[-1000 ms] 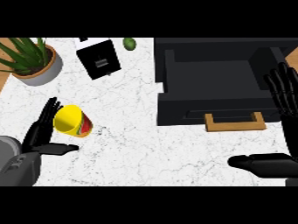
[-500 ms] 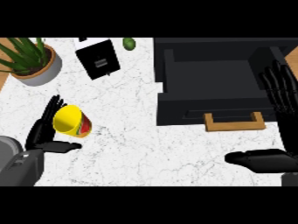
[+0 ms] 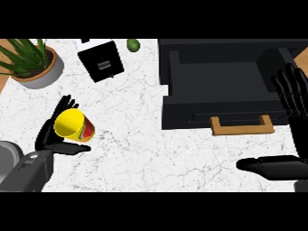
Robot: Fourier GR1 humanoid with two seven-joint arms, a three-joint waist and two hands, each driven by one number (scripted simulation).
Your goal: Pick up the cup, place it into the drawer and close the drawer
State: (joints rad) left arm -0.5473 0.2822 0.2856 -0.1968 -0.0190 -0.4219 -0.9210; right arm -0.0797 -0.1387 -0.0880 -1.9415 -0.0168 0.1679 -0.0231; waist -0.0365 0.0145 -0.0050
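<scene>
Yellow cup (image 3: 73, 124) seemingly tilted; black drawer (image 3: 224, 82) open.

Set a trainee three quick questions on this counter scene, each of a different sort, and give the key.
1. True or false: the drawer stands open.
2. Where is the yellow cup? A: inside the drawer. B: at the left hand, outside the drawer. C: on the floor.
3. In a few words: what stands at the far left corner of the counter?

Key: 1 true. 2 B. 3 a potted plant.
</scene>
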